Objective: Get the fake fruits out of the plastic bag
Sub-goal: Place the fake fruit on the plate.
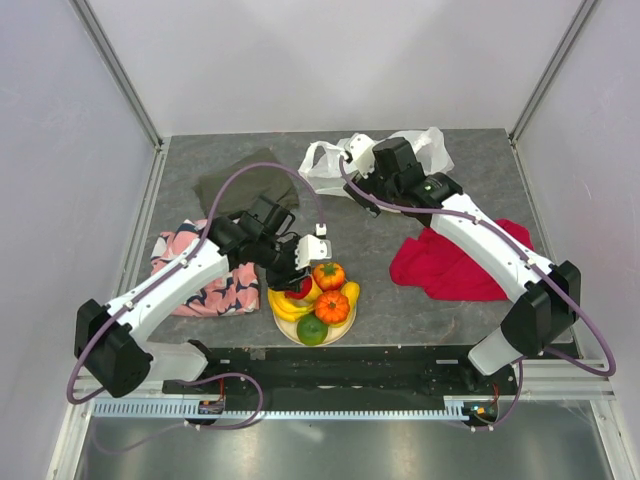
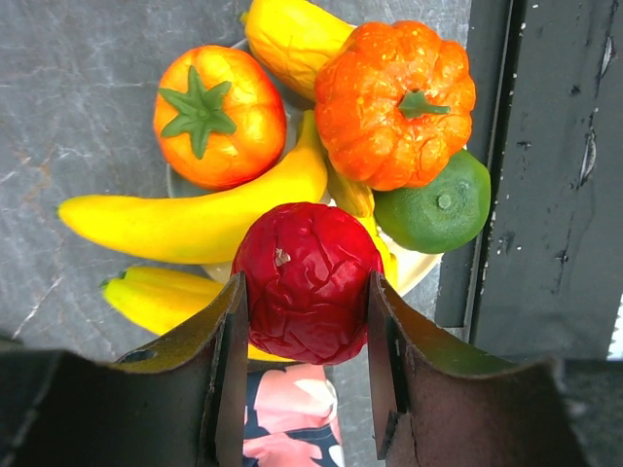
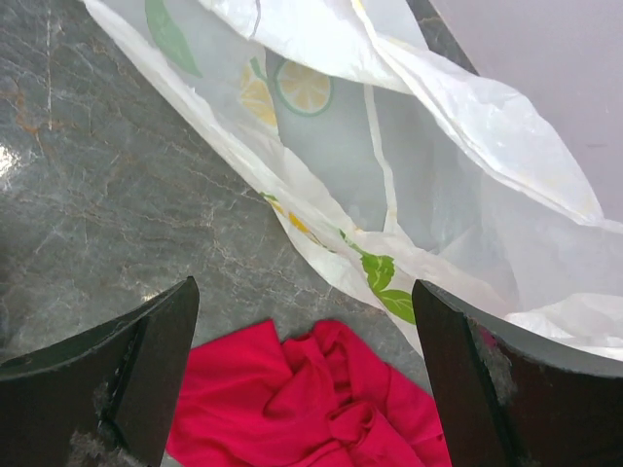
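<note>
While the left pincer [image 2: 307, 289] has both fingers against the sides of the red apple [image 2: 304, 258], pinching it with no gap showing, how firm the squeeze is cannot be told. The apple hangs over two bananas [image 2: 195, 219] at the left side of the plate [image 2: 417, 265], and those are curved and glossy. Let go there, it would likely land on a slope and not in a hollow, so it may roll off the heap and over the rim toward the pink cloth [image 2: 292, 418] or the table's front edge. A finger dragging on its skin as the pincer rises could tip it the same way. The pile is crowded too: the ribbed orange fruit [image 2: 394, 102], the green one [image 2: 438, 204], the second orange one [image 2: 206, 115] and a small yellow one [image 2: 292, 39] lie touching, so one knock may shift several.

Farther off, the right pincer [image 3: 304, 292] is spread wide and empty above the table [image 3: 97, 195], between the plastic bag [image 3: 438, 195] at the far side and the red cloth [image 3: 311, 409]. Closing carelessly, it could catch the cloth with the film. No fruit shows through the bag.
</note>
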You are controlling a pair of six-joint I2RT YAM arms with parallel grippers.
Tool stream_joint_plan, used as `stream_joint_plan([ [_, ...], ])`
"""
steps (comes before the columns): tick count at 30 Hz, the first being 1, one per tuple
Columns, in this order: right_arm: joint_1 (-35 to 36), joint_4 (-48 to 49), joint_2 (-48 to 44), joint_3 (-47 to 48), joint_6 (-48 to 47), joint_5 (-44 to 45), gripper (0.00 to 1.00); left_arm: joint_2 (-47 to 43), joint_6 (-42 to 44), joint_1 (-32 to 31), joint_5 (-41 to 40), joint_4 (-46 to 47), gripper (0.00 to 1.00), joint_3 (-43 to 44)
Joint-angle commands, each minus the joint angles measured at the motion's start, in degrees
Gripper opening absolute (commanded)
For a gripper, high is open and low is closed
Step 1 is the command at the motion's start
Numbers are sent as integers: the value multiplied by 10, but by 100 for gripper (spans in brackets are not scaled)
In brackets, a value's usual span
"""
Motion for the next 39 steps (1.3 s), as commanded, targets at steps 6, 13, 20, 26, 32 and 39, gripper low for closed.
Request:
stream_joint_plan([
  [6,-4,23,-12,11,20,10,98,28,-50,-9,-20,22,39,3],
  [13,-7,24,-7,17,21,-1,98,7,-52,-9,-8,14,66,5],
  [20,-8,26,-2,27,22,-3,98,11,-61,-9,-1,16,69,10],
  [26,-8,26,-5,23,23,-7,98,3,-64,-9,-7,15,69,25],
  [32,-9,29,-9,35,29,7,98,-12,-91,-8,-47,-2,71,127],
  [39,-27,20,1,84,47,22,98,-74,-167,56,-209,124,99,136],
])
